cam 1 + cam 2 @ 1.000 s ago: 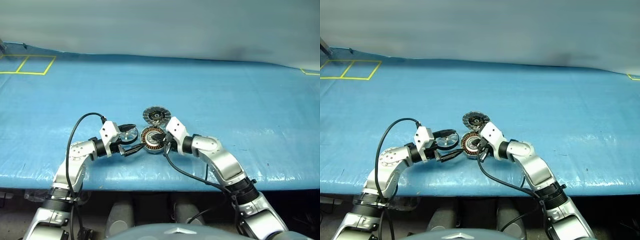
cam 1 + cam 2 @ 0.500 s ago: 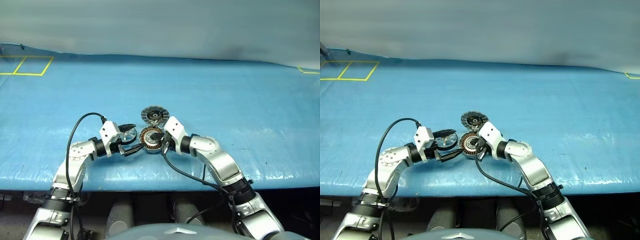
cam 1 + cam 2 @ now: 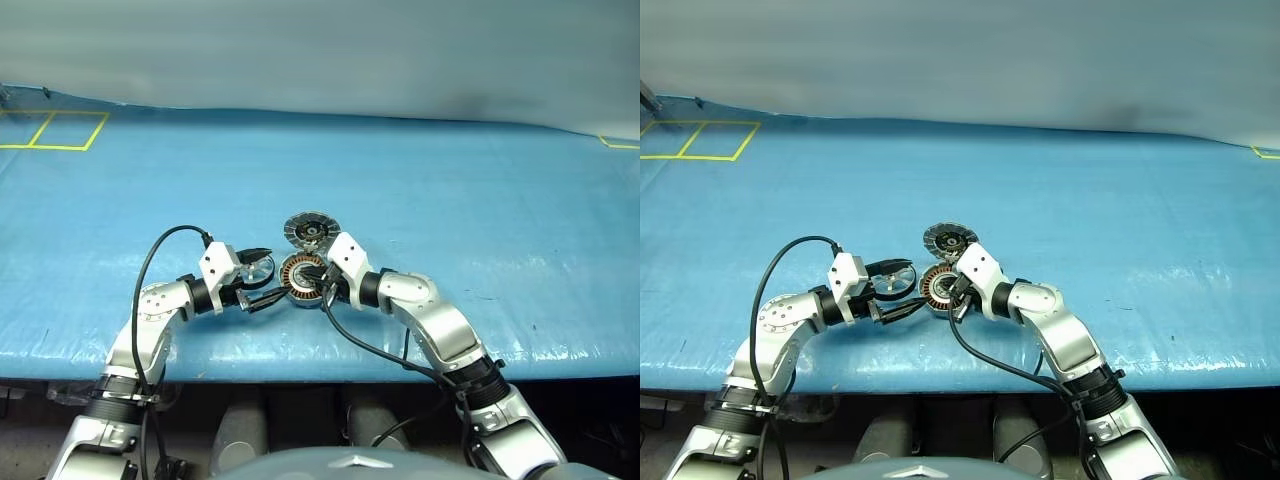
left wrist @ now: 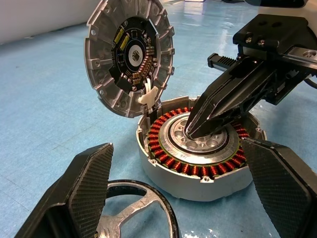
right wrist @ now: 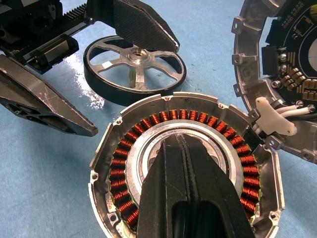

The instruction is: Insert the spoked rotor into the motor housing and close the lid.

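The motor housing (image 3: pixel 298 281), a silver cup with copper windings, lies open on the blue table. Its lid (image 3: pixel 308 229) stands tilted up on the far side, with the circuit-board face (image 4: pixel 130 53) turned toward the housing. The spoked rotor (image 3: pixel 259 268) lies flat on the table just left of the housing (image 5: pixel 111 148). My left gripper (image 3: pixel 262 277) is open, with the rotor (image 5: pixel 133 64) between its spread fingers (image 4: pixel 91 183), not gripped. My right gripper (image 5: pixel 181 141) is shut, its tips resting on the housing's silver hub (image 4: pixel 198 144).
A blue sheet (image 3: pixel 480 200) covers the table, whose front edge runs just under my arms. Yellow tape squares (image 3: pixel 50 128) mark the far left corner. A grey wall rises behind the table.
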